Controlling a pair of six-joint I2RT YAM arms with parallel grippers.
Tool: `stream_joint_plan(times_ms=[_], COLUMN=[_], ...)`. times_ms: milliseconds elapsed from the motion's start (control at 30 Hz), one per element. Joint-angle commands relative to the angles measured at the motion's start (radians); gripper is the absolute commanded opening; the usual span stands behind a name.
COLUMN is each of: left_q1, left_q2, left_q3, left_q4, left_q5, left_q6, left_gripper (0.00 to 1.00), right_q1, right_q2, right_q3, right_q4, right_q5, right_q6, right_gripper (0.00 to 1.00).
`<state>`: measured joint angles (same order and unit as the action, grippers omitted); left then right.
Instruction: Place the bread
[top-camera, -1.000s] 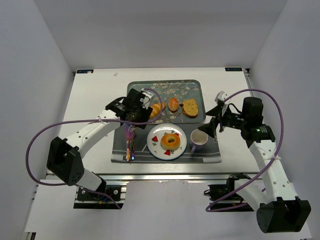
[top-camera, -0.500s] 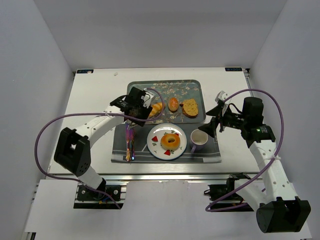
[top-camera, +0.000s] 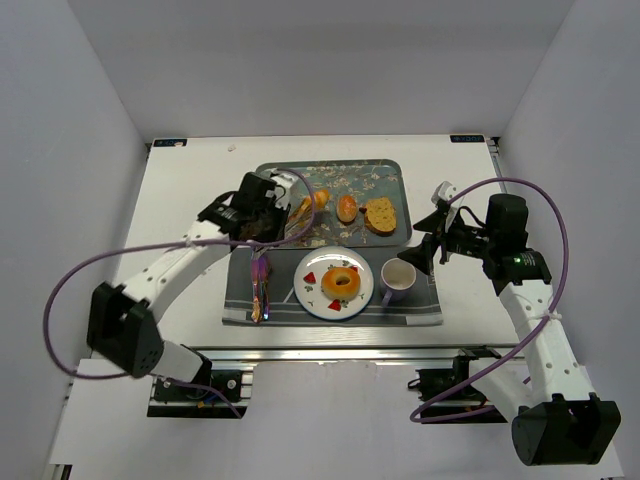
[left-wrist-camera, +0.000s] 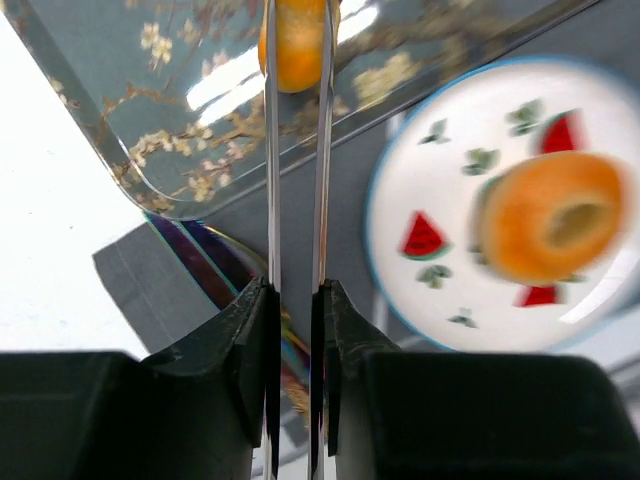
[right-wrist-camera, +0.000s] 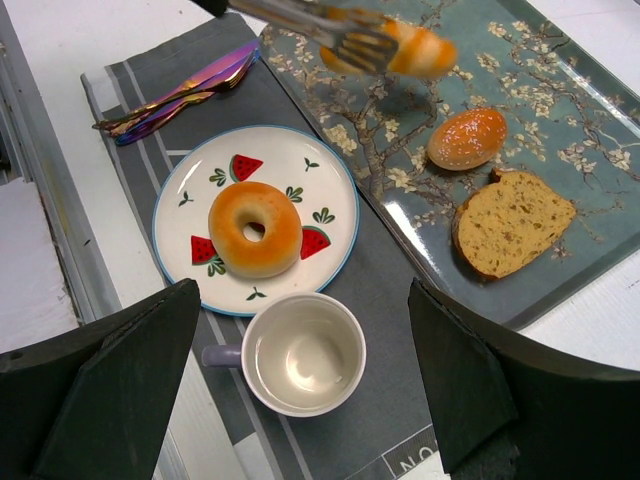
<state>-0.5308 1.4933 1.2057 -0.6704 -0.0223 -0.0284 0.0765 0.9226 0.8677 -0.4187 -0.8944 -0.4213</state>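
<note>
I read the left arm (top-camera: 190, 255) reaching forward, its end effector (top-camera: 303, 208) clamped on the tongs holding the bread roll (left-wrist-camera: 297, 48); right arm (top-camera: 530, 310) bent inward, its end effector (top-camera: 422, 243) spread wide.

The table (top-camera: 190, 180) is viewed from above, behind the arms. The tray (left-wrist-camera: 100, 60) edge is seen close by the left wrist, wider by the right (plate (right-wrist-camera: 275, 150) shared by all).

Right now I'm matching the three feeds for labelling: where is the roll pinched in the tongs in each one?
Top external: the roll sits centre frame, at the end of the tongs.
Left wrist: top centre, between the two blades.
Right wrist: top edge, right of centre.
Shared landmark: the watermelon plate with the bagel.
</note>
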Motion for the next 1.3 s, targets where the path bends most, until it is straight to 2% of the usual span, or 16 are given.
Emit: stream_joint_plan(times_ms=[0,233,400,600,667,767,800,867,1033,1267], left_q1=[0.006,0.005,-0.011,-0.037,-0.047,-0.055,-0.057,-0.058,-0.058,-0.058], left_q2=[-0.189,-0.491,-0.574,-0.564,-0.558,-0.539,-0.536,-0.538,-0.576,-0.631], left_q3=[-0.038,-0.300,-0.380,-0.471,-0.483,-0.488,-0.485,-0.477,-0.451,-0.425], left_q4=[0.049,0.055,-0.015,-0.023,-0.001,0.014,0.014,0.011,-0.018,-0.037], left_q5=[0.102,0.298,0.355,0.390,0.389,0.383,0.381,0.378,0.354,0.305], left_q6=[-0.126,-0.379,-0.447,-0.476,-0.484,-0.484,-0.484,-0.484,-0.496,-0.524], left_gripper=[0.10,0.13,0.15,0.22,0.26,0.40,0.48,0.52,0.59,0.61], right_q1=[-0.009,-0.009,-0.009,-0.009,-0.009,-0.009,-0.009,-0.011,-0.012,-0.012], right_q2=[-0.010,-0.010,-0.004,-0.002,-0.005,-0.007,-0.008,-0.008,-0.008,-0.007], right_q3=[0.020,0.013,0.014,0.016,0.014,0.017,0.019,0.017,0.013,0.011], right_q4=[0.003,0.003,0.009,0.012,0.011,0.001,0.000,-0.003,-0.002,0.003], right_q5=[-0.032,-0.044,-0.057,-0.061,-0.058,-0.052,-0.052,-0.051,-0.058,-0.066], right_q6=[0.009,0.012,0.019,0.026,0.026,0.019,0.018,0.016,0.018,0.023], right_gripper=[0.89,0.89,0.89,0.89,0.89,0.89,0.90,0.89,0.89,0.89])
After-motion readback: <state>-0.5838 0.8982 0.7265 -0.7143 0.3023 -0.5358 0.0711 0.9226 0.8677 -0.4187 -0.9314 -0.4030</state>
